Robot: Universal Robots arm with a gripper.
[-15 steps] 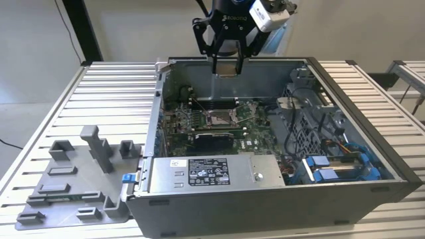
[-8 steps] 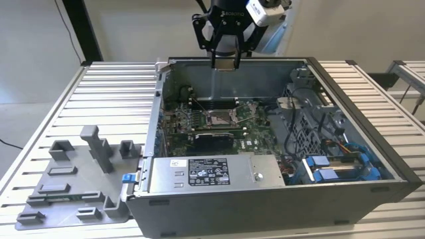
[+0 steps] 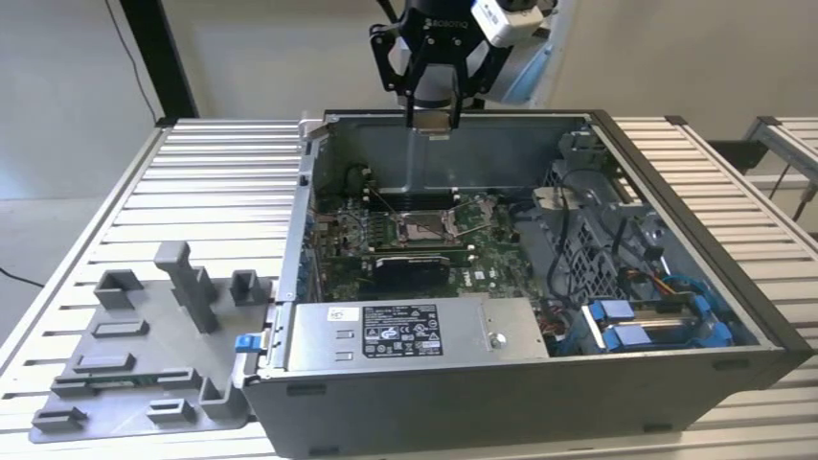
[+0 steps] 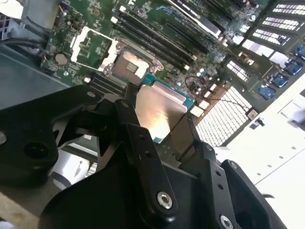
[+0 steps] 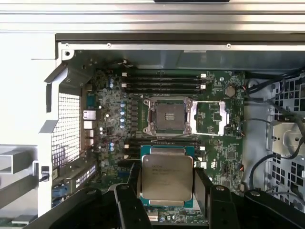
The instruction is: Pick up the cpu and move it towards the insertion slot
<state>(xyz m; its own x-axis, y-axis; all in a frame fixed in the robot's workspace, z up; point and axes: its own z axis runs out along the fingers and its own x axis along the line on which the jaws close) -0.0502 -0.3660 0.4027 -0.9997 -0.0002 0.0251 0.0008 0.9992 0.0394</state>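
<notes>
The cpu point(image 5: 167, 176) sits clamped in the gripper point(image 5: 167, 183) above the insertion slot point(image 5: 168, 117).

Lighting is bright and even across the exterior view; the slatted table point(image 3: 217, 182) reads pale, close to washed out. The interior of the computer case point(image 3: 715, 249) sits in soft shadow, darkest beside its near wall. In the second wrist view, a strong glare streak crosses the metal top of the cpu point(image 4: 159, 112) held in my hand point(image 4: 162, 138), and the area beyond the case is overexposed to white. My hand's black links there are close, dark and slightly soft. In the first wrist view the cpu's top is evenly lit.
</notes>
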